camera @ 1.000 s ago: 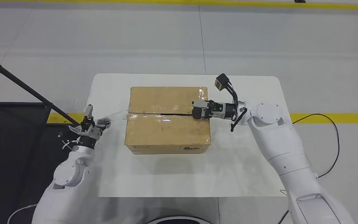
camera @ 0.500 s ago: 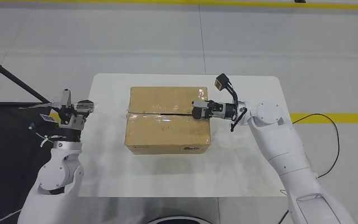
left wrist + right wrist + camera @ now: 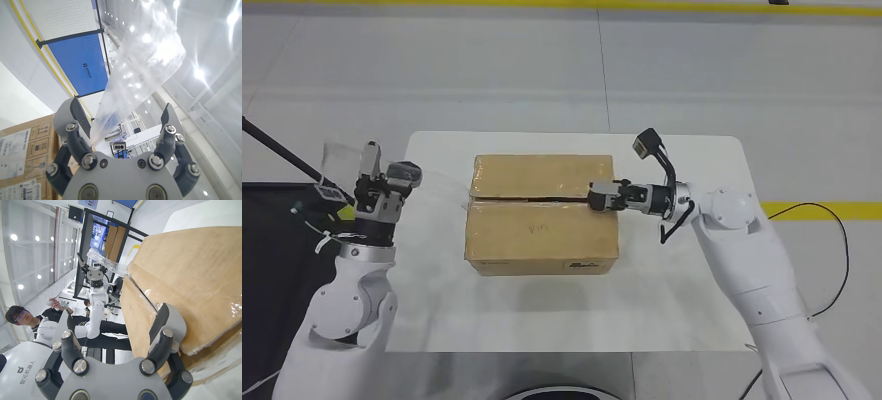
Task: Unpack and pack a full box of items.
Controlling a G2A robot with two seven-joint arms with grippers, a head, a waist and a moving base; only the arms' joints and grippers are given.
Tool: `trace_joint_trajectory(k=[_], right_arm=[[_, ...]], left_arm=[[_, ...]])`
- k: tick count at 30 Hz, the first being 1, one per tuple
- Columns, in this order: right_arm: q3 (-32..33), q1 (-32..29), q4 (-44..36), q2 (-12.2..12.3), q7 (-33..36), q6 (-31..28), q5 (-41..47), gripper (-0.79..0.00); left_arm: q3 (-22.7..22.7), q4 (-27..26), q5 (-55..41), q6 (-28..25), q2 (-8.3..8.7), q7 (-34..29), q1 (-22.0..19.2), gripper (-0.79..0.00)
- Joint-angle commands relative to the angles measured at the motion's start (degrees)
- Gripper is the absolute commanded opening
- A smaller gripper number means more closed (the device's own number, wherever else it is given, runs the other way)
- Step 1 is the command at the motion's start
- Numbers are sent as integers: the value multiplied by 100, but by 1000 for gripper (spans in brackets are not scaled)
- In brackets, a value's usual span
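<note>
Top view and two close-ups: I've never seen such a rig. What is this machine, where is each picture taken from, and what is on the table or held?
It is a two-armed robot at a white table. The top view looks down from above its arms; the other two come from a camera on each wrist, so each shows its own gripper's fingers close up. On the table stands one cardboard box, flaps down. The left gripper, off the table's edge, is open, with a strip of clear film clinging to one finger and running toward the box. The right gripper is open at the box's other end, one finger on top by the centre seam.
</note>
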Motion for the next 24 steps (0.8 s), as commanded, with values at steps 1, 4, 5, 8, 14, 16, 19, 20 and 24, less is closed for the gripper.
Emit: trace_joint_trajectory(k=[1, 4, 5, 8, 14, 16, 19, 20, 24], right_arm=[[40, -33, -62, 17, 13, 3, 0, 0], [82, -72, -133, 39, 21, 11, -6, 0], [92, -80, -146, 44, 24, 17, -7, 0], [114, -95, -158, 59, 32, 8, -4, 0], [137, -91, -135, 78, 46, -13, 38, 0], [135, -89, -141, 82, 52, -27, 46, 0], [130, -85, -141, 88, 49, -43, 53, 0], [128, -83, -140, 90, 48, -43, 55, 0], [103, -59, -131, 92, 43, -42, 62, 0]], left_arm=[[51, -26, -2, 56, -10, -47, -38, 0], [91, -26, -70, 137, -24, -117, -104, 0], [105, -26, -120, 155, -30, -153, -116, 0], [143, -52, -256, 208, -45, -250, -118, 0], [132, -61, -505, 320, -69, -421, -119, 0], [109, -53, -625, 326, -76, -485, -103, 0], [61, -24, -900, 301, -90, -603, -36, 0], [25, 0, -1076, 288, -95, -678, -6, 0], [-172, 166, -1729, 235, -105, -1019, 123, 0]])
